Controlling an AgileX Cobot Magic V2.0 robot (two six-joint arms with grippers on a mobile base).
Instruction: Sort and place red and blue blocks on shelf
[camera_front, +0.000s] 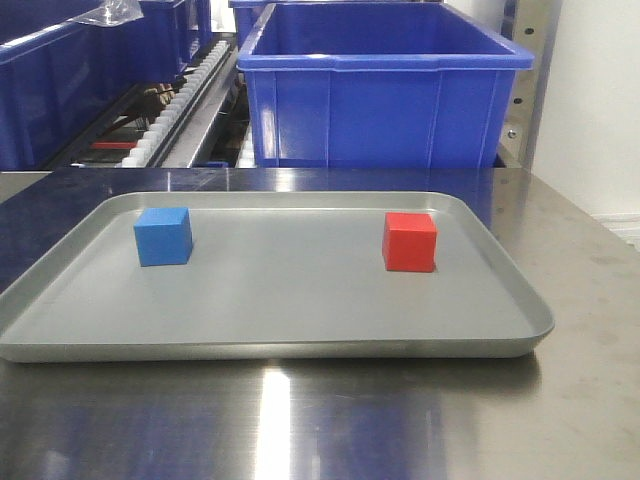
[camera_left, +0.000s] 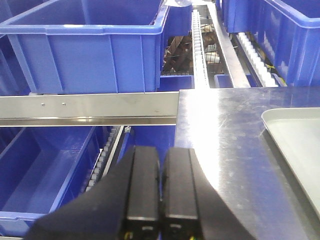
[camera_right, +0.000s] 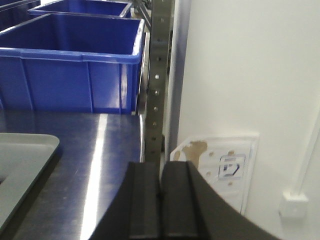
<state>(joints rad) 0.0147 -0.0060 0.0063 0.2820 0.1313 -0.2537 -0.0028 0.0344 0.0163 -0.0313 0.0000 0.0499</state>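
In the front view a blue block (camera_front: 163, 236) sits at the left of a shallow grey tray (camera_front: 300, 345) and a red block (camera_front: 410, 241) at its right, both upright and apart. Behind the table stands the steel shelf (camera_front: 190, 130) with white roller tracks (camera_front: 185, 95). Neither gripper shows in the front view. My left gripper (camera_left: 161, 150) is shut with nothing in it, hanging over the table's left edge by the shelf rail (camera_left: 90, 109). My right gripper (camera_right: 160, 165) is shut and empty too, over the table's right edge. Neither wrist view shows the blocks.
Large blue bins (camera_front: 385, 85) fill the shelf tiers behind the table (camera_front: 300, 420); more bins (camera_left: 85, 47) lie left and below. A perforated steel upright (camera_right: 157, 75) and a white wall (camera_right: 250, 75) bound the right side. The tray's corner (camera_right: 25, 150) shows left of the right gripper.
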